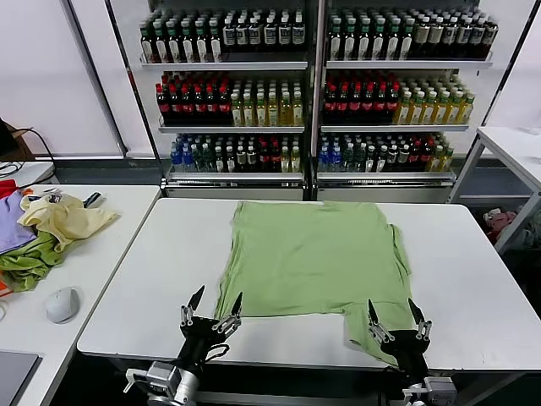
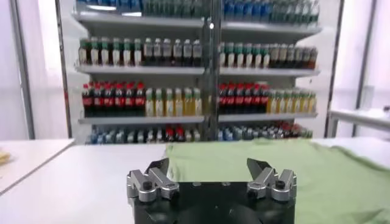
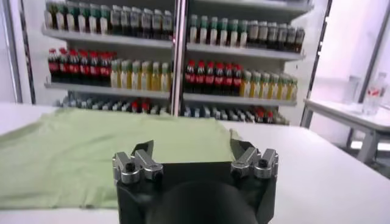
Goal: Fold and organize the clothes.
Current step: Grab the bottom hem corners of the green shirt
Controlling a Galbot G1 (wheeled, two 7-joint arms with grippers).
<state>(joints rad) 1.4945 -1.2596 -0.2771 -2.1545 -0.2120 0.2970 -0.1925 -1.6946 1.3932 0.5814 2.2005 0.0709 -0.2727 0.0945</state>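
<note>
Light green T-shirt (image 1: 314,258) lying flat on the white worktop (image 1: 144,279), spread open, neck end toward the right, hem end toward the left. Long axis running from left to right. One part at the near right corner of the T-shirt, probably a sleeve or a folded corner, reaching close to the worktop edge.

Left claw (image 1: 213,309) hovering at the near left corner of the T-shirt, its right finger just over the hem, fingers apart, holding nothing. Right claw (image 1: 395,316) hovering at the near right corner of the T-shirt, above the green part that hangs nearest the edge, fingers also apart and empty. From both claws, T-shirt lying straight ahead, toward the shelves. Both about equally near the cloth; right claw seemingly a little more over it.

Judged from this: no fold made yet; next move probably a grasp of the two near corners, so needing both claws to come down to the cloth.

Head view giving the full outline of the T-shirt and a pile of other clothes (image 1: 42,233) on a separate table, well apart to the left of the T-shirt. Left wrist view showing only open fingers (image 2: 159,176) with green cloth ahead; right wrist view the same (image 3: 141,159), without the pile. Printed graphic not seen in any view.
</note>
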